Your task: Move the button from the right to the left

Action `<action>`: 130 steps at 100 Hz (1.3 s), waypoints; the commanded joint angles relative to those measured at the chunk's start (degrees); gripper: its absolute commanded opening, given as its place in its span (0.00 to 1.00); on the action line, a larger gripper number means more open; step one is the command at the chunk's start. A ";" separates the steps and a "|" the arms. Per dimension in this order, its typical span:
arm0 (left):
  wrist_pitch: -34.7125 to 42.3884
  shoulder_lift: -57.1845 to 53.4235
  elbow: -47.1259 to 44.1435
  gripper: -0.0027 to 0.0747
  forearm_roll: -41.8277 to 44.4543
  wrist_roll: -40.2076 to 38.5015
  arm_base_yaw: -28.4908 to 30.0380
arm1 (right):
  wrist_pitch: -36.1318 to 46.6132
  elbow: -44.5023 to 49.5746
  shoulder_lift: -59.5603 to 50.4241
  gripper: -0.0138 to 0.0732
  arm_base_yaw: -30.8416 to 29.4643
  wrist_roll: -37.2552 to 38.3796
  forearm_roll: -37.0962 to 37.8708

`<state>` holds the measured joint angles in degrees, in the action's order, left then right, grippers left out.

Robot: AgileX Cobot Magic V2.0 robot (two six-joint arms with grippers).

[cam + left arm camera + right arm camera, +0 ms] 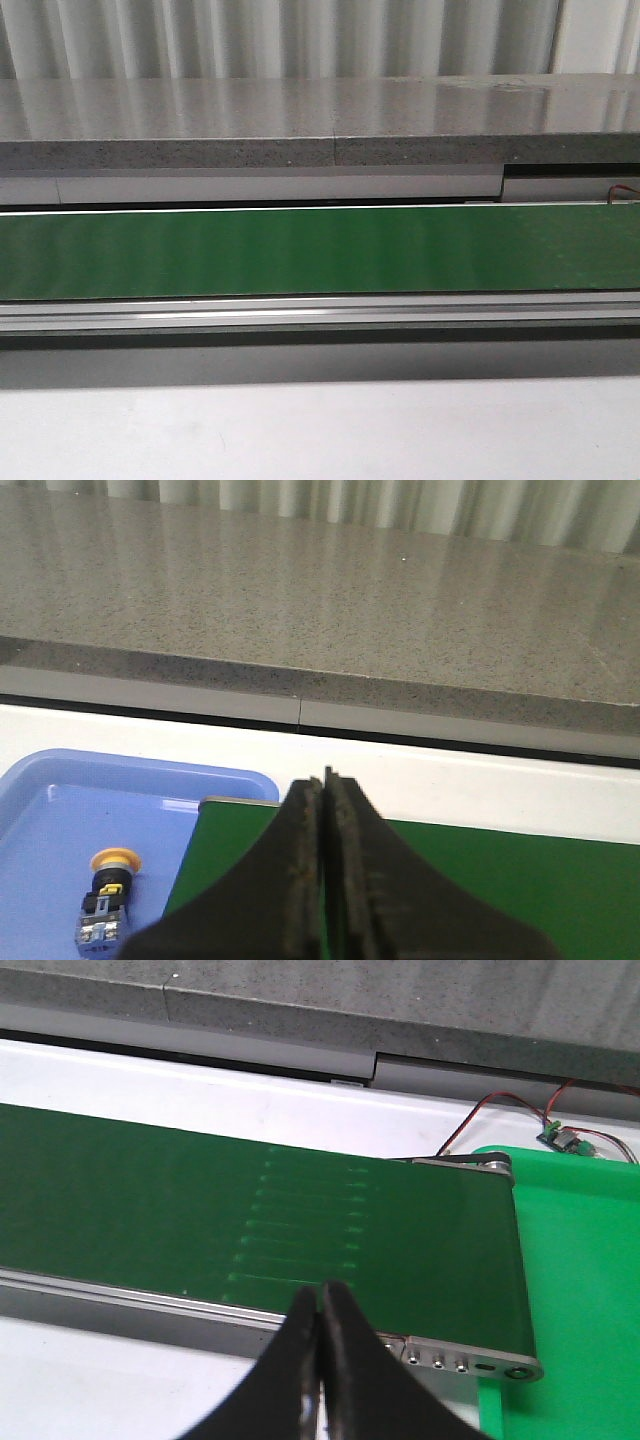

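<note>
The button [107, 900], with a yellow-orange disc head and a blue and grey body, lies in a blue tray [60, 810] at the left end of the green conveyor belt [500, 880]. My left gripper [325, 780] is shut and empty, above the belt's left end, apart from the button. My right gripper [322, 1295] is shut and empty, over the near rail of the belt [250, 1210] close to its right end. Neither gripper shows in the front view, where the belt [320, 250] is bare.
A green tray [580, 1290] sits at the belt's right end, with red wires and a small circuit board [560, 1138] behind it. A grey stone ledge [320, 120] runs behind the belt. A white tabletop [320, 430] lies in front.
</note>
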<state>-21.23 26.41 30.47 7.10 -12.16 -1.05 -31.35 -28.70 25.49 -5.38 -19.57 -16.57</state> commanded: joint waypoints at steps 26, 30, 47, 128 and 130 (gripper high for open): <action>17.48 -5.89 -13.09 0.01 -0.38 0.02 -1.62 | 3.65 -1.57 0.07 0.08 -0.10 -0.57 -0.08; 17.48 -7.83 -14.76 0.01 -0.38 0.02 -1.62 | 3.65 -1.57 0.07 0.08 -0.10 -0.57 -0.08; 17.48 -17.13 -21.61 0.01 0.00 0.02 -1.66 | 3.65 -1.57 0.07 0.08 -0.10 -0.57 -0.08; 18.81 -28.12 -31.75 0.01 -0.34 0.02 -1.66 | 3.69 -1.57 0.07 0.08 -0.10 -0.57 -0.08; 18.81 -28.12 -31.75 0.01 -0.34 0.02 -1.66 | 3.69 -1.57 0.07 0.08 -0.10 -0.57 -0.08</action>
<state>-7.32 -0.22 0.15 7.02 -12.16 -2.26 -31.35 -28.70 25.49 -5.38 -19.57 -16.57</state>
